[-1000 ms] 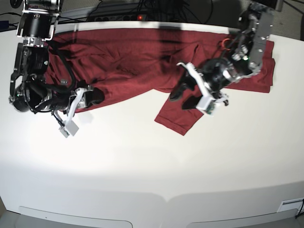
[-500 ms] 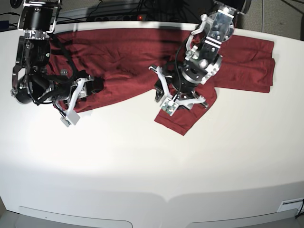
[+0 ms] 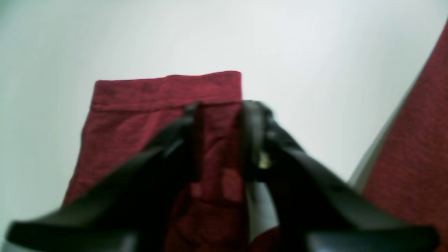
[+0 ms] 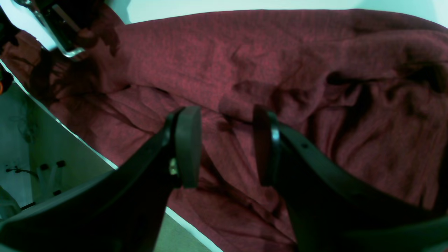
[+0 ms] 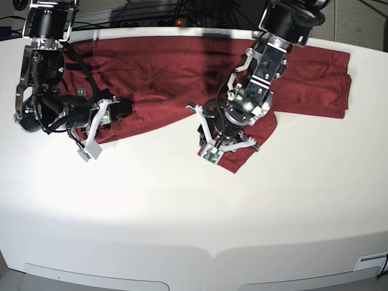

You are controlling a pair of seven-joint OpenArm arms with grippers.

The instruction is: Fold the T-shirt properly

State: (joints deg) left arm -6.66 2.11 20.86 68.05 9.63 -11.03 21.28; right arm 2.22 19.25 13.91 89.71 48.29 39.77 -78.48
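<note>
The dark red T-shirt (image 5: 157,66) lies spread and wrinkled across the far side of the white table (image 5: 182,212). One long sleeve juts toward the front, ending in a cuff (image 3: 168,87). My left gripper (image 5: 225,138) is down on that sleeve just behind the cuff. In the left wrist view the left gripper (image 3: 223,105) has its jaws narrowed but apart, with sleeve cloth lying in the gap. My right gripper (image 5: 120,111) sits at the shirt's near-left edge. The right wrist view shows the right gripper (image 4: 225,112) open above crumpled cloth (image 4: 280,52), holding nothing.
Cables and a power strip (image 5: 151,21) run behind the table's far edge. Another part of the shirt (image 3: 420,140) lies to the right of the sleeve. Bare white table surface fills the front half.
My left arm moved a little sideways above the sleeve and came down near the cuff, its jaws narrowing. The right arm shifted only slightly.
</note>
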